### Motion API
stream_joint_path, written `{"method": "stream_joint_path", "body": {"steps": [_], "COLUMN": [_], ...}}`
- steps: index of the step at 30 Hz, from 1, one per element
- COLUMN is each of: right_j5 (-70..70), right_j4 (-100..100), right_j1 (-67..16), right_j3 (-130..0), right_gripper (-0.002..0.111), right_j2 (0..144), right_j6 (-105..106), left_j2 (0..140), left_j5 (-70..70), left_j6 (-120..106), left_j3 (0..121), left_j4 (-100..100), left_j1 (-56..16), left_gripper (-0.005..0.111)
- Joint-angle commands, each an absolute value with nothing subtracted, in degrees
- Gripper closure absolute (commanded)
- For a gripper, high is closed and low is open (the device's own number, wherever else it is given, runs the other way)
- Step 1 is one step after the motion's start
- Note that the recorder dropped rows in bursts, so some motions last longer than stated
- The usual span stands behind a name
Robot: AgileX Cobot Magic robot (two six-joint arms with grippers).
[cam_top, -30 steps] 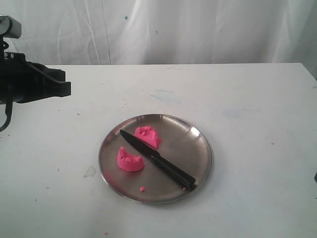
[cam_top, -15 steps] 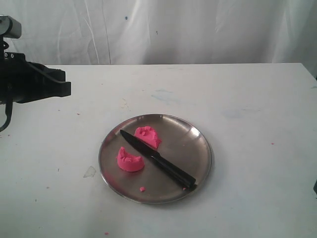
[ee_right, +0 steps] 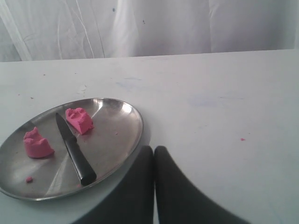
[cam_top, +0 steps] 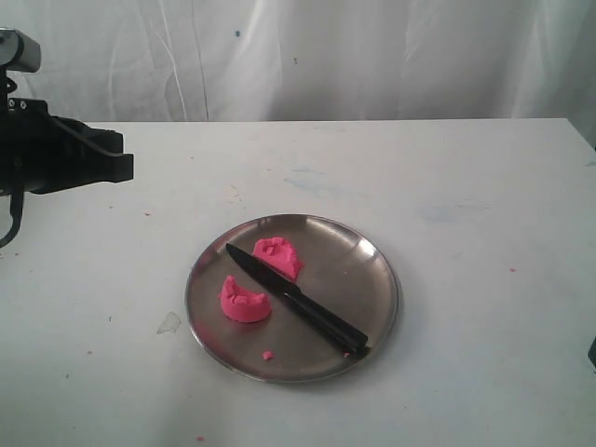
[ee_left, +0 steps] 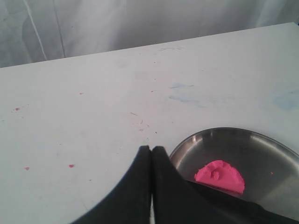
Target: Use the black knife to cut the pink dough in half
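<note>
Both grippers (ee_left: pixel 151 151) (ee_right: pixel 153 151) closed, raised.

The exterior view looks down at a slant across the white table (cam_top: pixel 466 186) toward a white curtain (cam_top: pixel 372 56), with the steel plate (cam_top: pixel 372 270) low in the middle. The left wrist view sits raised behind the closed left pincer (ee_left: pixel 151 151), facing the curtain across the table, with part of the plate at the lower right. The right wrist view looks past the closed right pincer (ee_right: pixel 153 151) and takes in most of the plate (ee_right: pixel 126 121). All three views share the plate and curtain.
</note>
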State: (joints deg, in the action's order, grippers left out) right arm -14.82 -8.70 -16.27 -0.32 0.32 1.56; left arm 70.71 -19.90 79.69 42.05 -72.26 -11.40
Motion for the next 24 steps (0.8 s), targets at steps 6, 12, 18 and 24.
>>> {"method": "stream_joint_path", "body": {"steps": [6,12,18,24], "right_j5": [-14.71,-15.06,-15.06,-15.06], "right_j4": [-8.53,-8.53,-8.53,-8.53], "right_j1": [-15.94,-15.94,-15.94,-15.94], "right_j3": [0.0,0.0,0.0,0.0], "right_gripper": [0.108,0.108,0.108,0.108], "right_j2": [0.0,0.0,0.0,0.0], "right_j6": [1.31,1.31,1.31,1.31], "left_j2": [70.0,68.76,64.49,57.87], "left_j5": [-19.82,-19.82,-19.82,-18.2], "left_j6": [79.64,79.65,79.65,74.74], "left_j3": [41.74,41.74,41.74,41.01], "left_j4": [-72.69,-72.69,-72.55,-67.53], "left_j1": [-11.74,-11.74,-11.74,-11.74], "left_gripper": [0.107,0.107,0.107,0.107]}}
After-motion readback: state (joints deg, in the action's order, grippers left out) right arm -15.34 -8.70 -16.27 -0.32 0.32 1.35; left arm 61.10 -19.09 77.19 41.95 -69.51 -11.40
